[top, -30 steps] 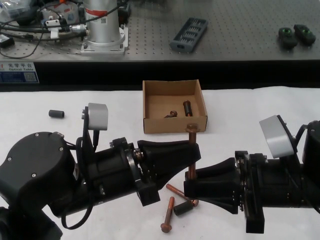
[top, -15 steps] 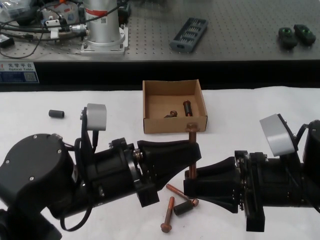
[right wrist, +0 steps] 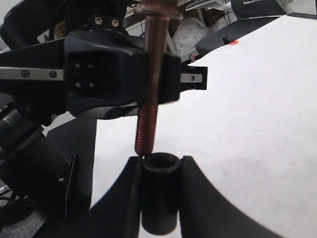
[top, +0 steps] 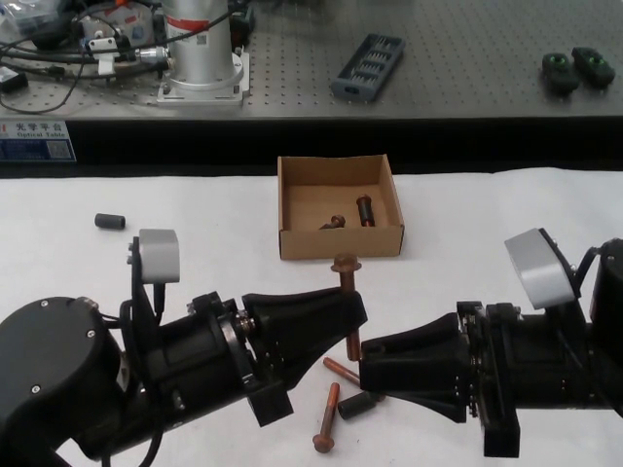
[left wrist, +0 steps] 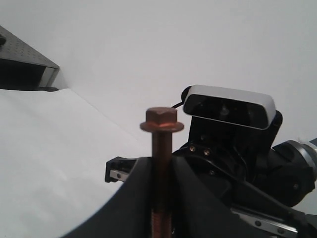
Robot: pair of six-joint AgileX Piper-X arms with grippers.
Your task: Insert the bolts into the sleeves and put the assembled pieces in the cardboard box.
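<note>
Gripping bolt upright, left gripper holds it just above sleeve clamped in right gripper.

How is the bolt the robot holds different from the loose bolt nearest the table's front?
The held bolt stands upright, head up; the loose bolt lies flat. The left gripper clamps the held bolt above a sleeve; nothing grips the loose bolt. Both are copper-coloured.

Your left arm and right arm: matt black, screw-studded casings; each wrist bears a pale grey camera housing.
</note>
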